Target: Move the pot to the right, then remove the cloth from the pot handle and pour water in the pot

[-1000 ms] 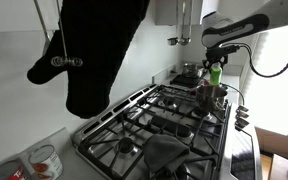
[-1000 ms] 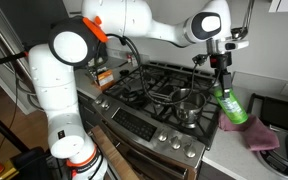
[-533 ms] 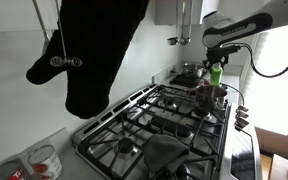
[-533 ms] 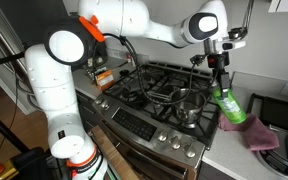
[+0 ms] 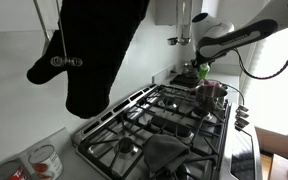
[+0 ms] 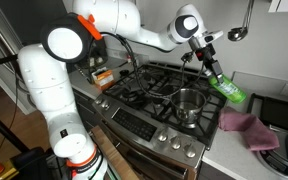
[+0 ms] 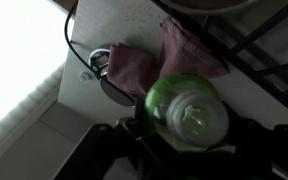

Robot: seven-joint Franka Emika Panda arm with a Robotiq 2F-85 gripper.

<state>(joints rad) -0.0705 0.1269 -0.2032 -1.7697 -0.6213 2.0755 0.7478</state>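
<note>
A steel pot [image 6: 189, 105] stands on the stove's front burner nearest the counter; it also shows in an exterior view [image 5: 211, 93]. My gripper [image 6: 208, 68] is shut on a green bottle [image 6: 227, 88] and holds it tilted above and beyond the pot. In the wrist view the green bottle [image 7: 187, 108] fills the space between the jaws [image 7: 184, 125]. A pink cloth [image 6: 246, 129] lies on the counter beside the stove, also seen in the wrist view [image 7: 134, 66]. I see no cloth on the pot handle.
The gas stove [image 6: 149, 90] has black grates. A black oven mitt [image 5: 94, 50] hangs close to one camera and hides much of that view. A box [image 6: 103, 77] sits at the stove's far side. A ladle [image 6: 236, 33] hangs on the wall.
The gripper has moved a little toward the back of the stove, and the green bottle has tipped somewhat further from its earlier slant.
</note>
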